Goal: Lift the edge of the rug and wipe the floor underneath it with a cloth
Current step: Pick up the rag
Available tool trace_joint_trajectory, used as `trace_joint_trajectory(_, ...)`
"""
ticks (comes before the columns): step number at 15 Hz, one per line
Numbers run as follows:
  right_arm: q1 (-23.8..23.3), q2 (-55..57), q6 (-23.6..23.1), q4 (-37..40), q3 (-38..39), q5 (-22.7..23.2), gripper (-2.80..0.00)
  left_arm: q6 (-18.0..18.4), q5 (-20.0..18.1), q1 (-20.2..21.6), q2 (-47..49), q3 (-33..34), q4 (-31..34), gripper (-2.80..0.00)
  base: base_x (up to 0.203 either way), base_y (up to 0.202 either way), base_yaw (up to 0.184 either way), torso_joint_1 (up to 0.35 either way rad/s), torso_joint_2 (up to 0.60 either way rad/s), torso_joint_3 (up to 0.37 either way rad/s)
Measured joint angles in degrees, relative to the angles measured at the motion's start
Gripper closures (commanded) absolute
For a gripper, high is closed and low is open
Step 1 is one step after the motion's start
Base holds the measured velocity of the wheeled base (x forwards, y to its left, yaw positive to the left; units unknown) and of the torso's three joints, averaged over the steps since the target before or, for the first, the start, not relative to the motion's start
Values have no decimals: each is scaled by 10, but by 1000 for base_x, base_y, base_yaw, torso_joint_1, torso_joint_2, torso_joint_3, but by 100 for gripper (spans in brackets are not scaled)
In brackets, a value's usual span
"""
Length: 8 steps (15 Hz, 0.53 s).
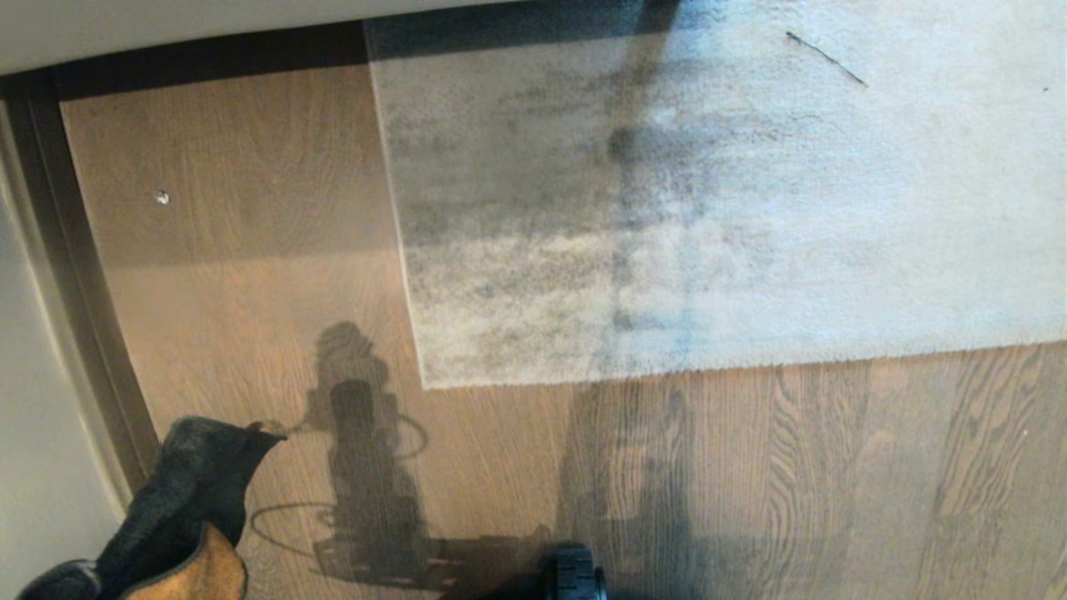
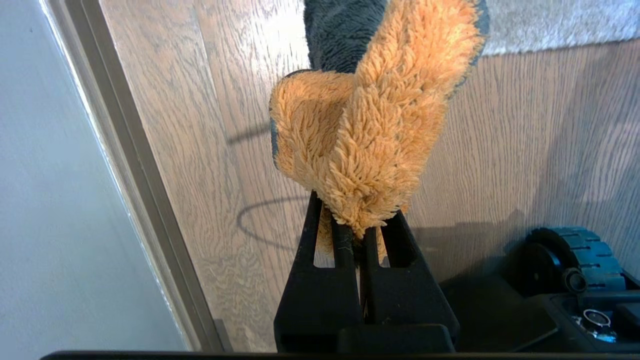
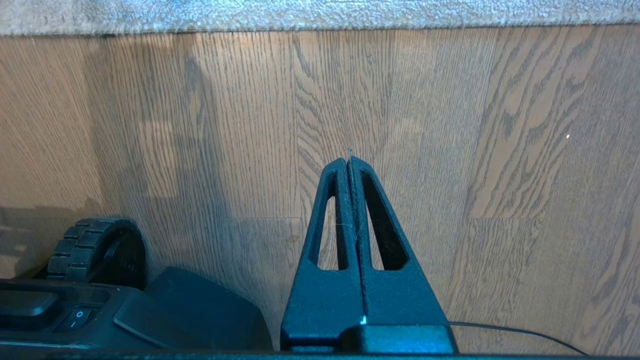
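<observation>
From the head view, a thin, short-pile rug (image 1: 717, 192) is seen lying flat, light grey with mottled darker patches; its straight rug edge (image 1: 750, 360) and square corner rest on the floor (image 1: 834, 467), matte light-brown planks with bold wood grain. A dark baseboard (image 1: 75, 275) is seen curving along the left. At the lower left, the cloth (image 1: 187, 517) is shown, dark grey plush outside, a mustard-tan face peeking below, well apart from the rug corner. A ribbed black wheel (image 1: 575, 575) is glimpsed at the bottom.

In the left wrist view, the left gripper (image 2: 357, 231) is seen pinched tight on the shaggy tan pile of the cloth, which is bunched and folded above the black fingers (image 2: 340, 240), the grey side showing behind. The rug border is visible beyond.

In the right wrist view, the right gripper (image 3: 348, 161) is shown fully closed, tapered slotted fingers (image 3: 340, 200) pressed together, nothing held, above bare floor, the rug edge lying beyond.
</observation>
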Motion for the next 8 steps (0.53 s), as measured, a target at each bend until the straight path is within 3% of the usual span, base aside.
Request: trace_joint_trajectory(8,0,0,0,0,0,0,0,0,0,0,-3,0,0,0,0,0,0,0,0,0)
